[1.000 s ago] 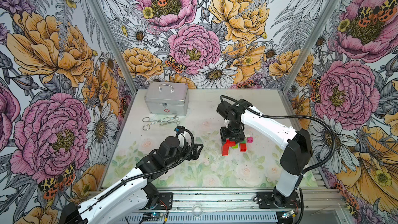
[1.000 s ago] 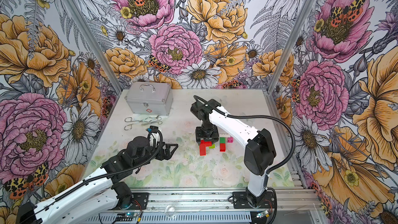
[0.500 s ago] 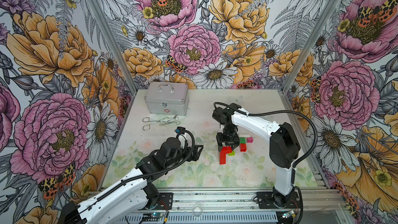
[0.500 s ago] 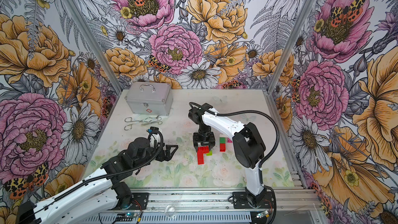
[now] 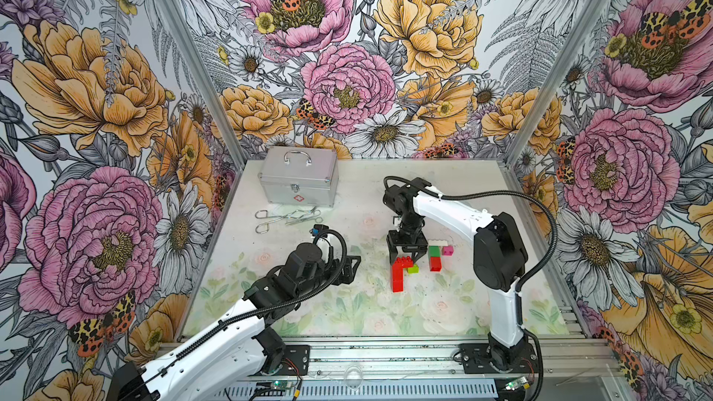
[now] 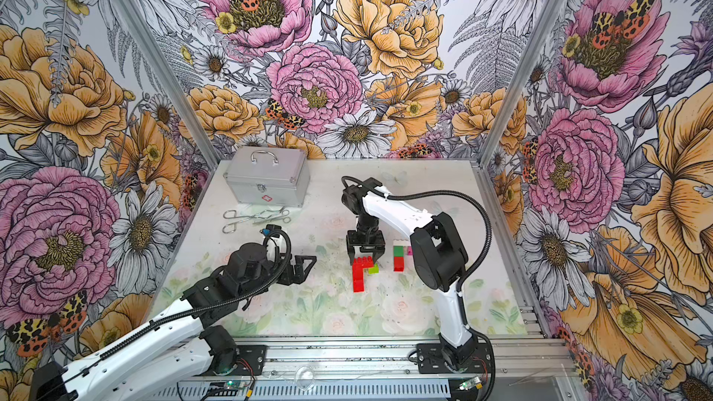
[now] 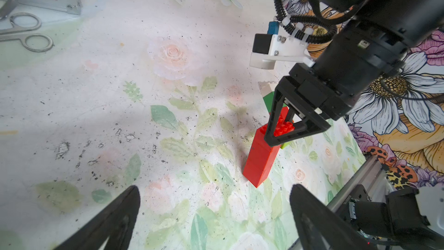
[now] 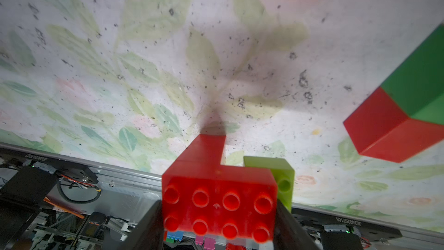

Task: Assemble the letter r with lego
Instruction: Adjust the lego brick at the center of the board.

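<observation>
My right gripper is shut on the lego: an upright red assembly, gripped by its wide studded top brick. A narrow red column runs down from one end of that brick, and its foot seems to touch the table. A lime brick sits right beside the assembly. To the right stand a green-on-red stack, a white brick and a pink brick. My left gripper is open and empty, left of the assembly.
A silver metal case stands at the back left. Steel scissors-like tools lie in front of it. The aluminium rail runs along the table's front edge, and floral walls close in the other three sides.
The right gripper has carried the red assembly a little left and toward the front, away from the green-on-red stack, and its elbow has swung left. The left arm has barely moved.
</observation>
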`<state>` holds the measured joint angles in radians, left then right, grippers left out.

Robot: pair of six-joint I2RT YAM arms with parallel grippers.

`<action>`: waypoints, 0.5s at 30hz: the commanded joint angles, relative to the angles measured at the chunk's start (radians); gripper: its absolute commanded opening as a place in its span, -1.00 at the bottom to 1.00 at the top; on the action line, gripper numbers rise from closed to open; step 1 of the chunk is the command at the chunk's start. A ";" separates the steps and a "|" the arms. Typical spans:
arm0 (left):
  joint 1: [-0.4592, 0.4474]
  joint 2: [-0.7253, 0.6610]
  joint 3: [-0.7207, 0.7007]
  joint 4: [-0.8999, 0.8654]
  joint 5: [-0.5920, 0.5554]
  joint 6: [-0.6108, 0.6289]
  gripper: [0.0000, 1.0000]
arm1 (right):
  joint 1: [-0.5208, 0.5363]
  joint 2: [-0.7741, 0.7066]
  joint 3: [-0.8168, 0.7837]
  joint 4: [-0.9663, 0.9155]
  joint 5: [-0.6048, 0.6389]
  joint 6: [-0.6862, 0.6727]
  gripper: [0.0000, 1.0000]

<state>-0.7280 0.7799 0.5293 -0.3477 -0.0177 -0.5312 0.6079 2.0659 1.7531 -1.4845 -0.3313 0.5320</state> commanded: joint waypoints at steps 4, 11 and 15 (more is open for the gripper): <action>0.028 0.025 0.056 -0.020 0.018 0.025 0.98 | -0.033 0.084 0.118 0.010 0.048 -0.069 0.41; 0.032 0.036 0.079 -0.040 0.013 0.030 0.98 | -0.045 0.089 0.145 0.035 0.072 -0.078 0.46; 0.027 0.018 0.082 -0.051 0.001 0.021 0.98 | -0.046 0.050 0.103 0.079 0.083 -0.070 0.48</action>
<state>-0.7025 0.8143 0.5892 -0.3801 -0.0139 -0.5209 0.5625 2.1586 1.8759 -1.4471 -0.2794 0.4690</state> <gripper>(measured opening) 0.988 0.737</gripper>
